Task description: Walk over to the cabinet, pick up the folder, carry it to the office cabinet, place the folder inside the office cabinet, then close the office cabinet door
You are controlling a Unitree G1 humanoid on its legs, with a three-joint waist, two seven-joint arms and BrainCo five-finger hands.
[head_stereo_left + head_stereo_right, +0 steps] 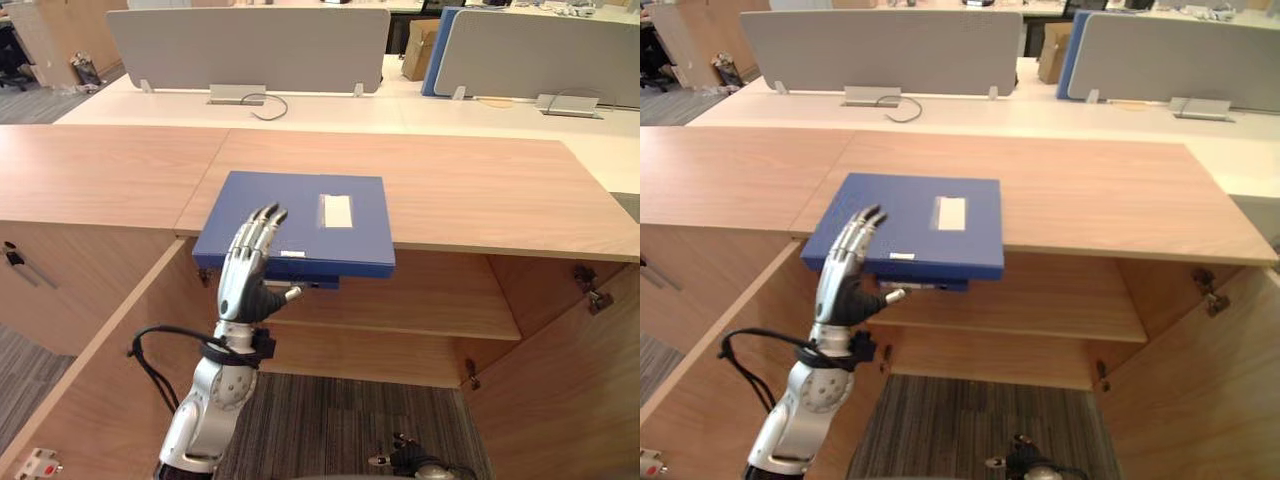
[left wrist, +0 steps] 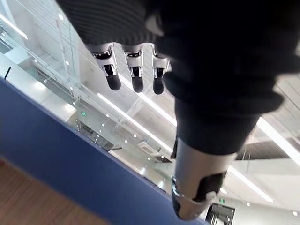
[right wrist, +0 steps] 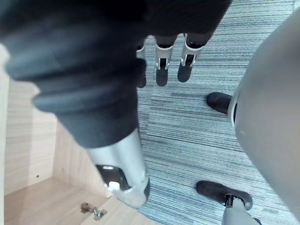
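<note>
Here, in the left eye view, the blue folder [image 1: 295, 225] lies flat on the wooden surface [image 1: 480, 190] of the cabinet, its near edge jutting out over the open front. Below it a shelf [image 1: 420, 300] shows, and the 2 doors stand swung out towards the near side, 1 on the left [image 1: 90, 380] and 1 on the right [image 1: 560, 390]. The left hand [image 1: 250, 265] is raised at the folder's near left corner, fingers [image 1: 265, 220] straight and close together, tips over the cover; I cannot tell whether they touch. Its thumb points right, just under the folder's near edge.

The right eye view shows grey dividers [image 1: 880, 50] on white desks at the far side.

In the left wrist view, the straight fingers [image 2: 136, 77] sit side by side, apart from the folder's blue edge [image 2: 70, 159].

In the right wrist view, the right hand [image 3: 103, 79] hangs over grey carpet [image 3: 187, 131], fingers [image 3: 161, 72] relaxed and holding nothing.
</note>
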